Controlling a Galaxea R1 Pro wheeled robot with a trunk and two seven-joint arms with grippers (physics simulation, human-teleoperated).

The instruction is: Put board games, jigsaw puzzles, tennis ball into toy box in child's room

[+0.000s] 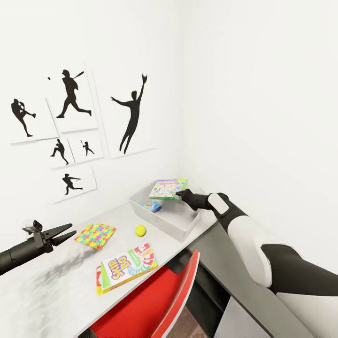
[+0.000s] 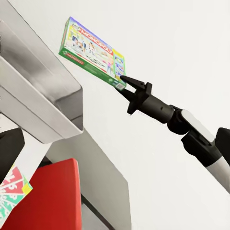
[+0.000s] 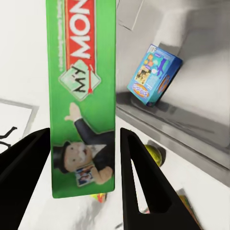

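The right gripper (image 1: 180, 193) is clamped on one short edge of the Monopoly box (image 1: 168, 188), fingers pinching its green side w/ the box held about level above the far end of the toy box (image 1: 188, 226). Main risk as I judge it: the hold is at an edge only, so most of the board game hangs out past the fingertips; it could pivot or slip in the grip, & if let go from up there it may land on the bin's rim or tip toward the wall instead of dropping flat inside. It could also come down on the small blue game (image 1: 152, 206), which already lies inside the toy box, just below & toward the robot from the held box. Outside the bin, near its front wall, the tennis ball (image 1: 140, 230) sits on the table (image 1: 56, 281); further out lie a jigsaw puzzle (image 1: 95, 235) & the Skip-Bo box (image 1: 127, 267), the latter close to the table's near edge. The left gripper (image 1: 67, 233) hovers spread apart & empty over the table, well apart from the toy box, just beside the puzzle.
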